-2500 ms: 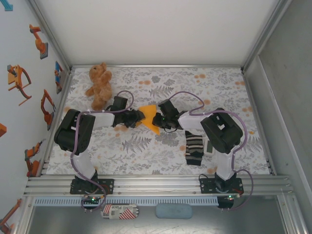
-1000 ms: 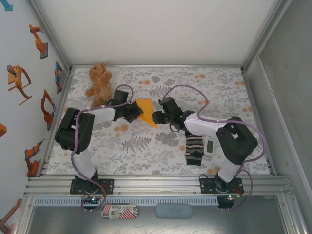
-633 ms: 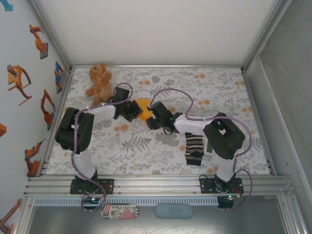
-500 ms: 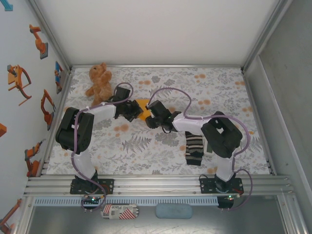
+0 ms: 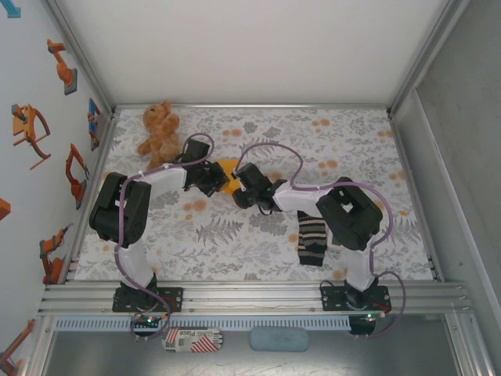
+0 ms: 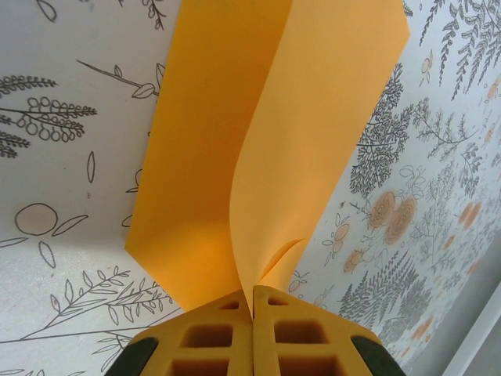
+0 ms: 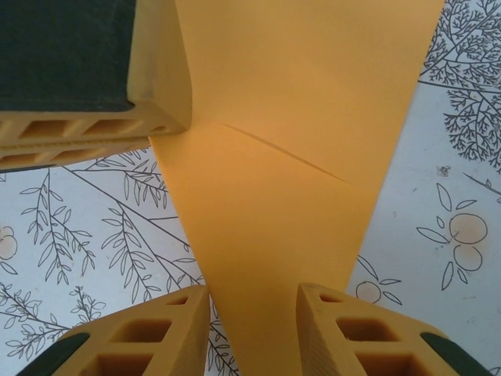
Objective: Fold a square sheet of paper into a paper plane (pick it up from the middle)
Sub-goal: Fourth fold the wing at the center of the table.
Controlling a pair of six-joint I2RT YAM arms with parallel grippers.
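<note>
- In the far half of the worktop [image 5: 352,149], a little left of its middle, we've got the orange-yellow paper [image 5: 227,171] sitting right between the two arms' heads.
- Left gripper [image 6: 252,294]: clenched tight on the paper's folded end. The fingers are pressed together, and two layers fan away from them, one bowing outward.
- Right gripper [image 7: 252,301]: jaws parted, astride the paper's narrow, tapering end. The paper runs through the gap, and we can't tell whether the fingers press on it.
- From the right wrist, we see one finger of the left gripper lying against the paper's wider part, with a fine crease slanting across the sheet.
- The teddy bear [image 5: 160,133] sits near the far left corner, and the striped sock [image 5: 311,239] lies towards the near edge, right of the middle and well apart from the paper.
</note>
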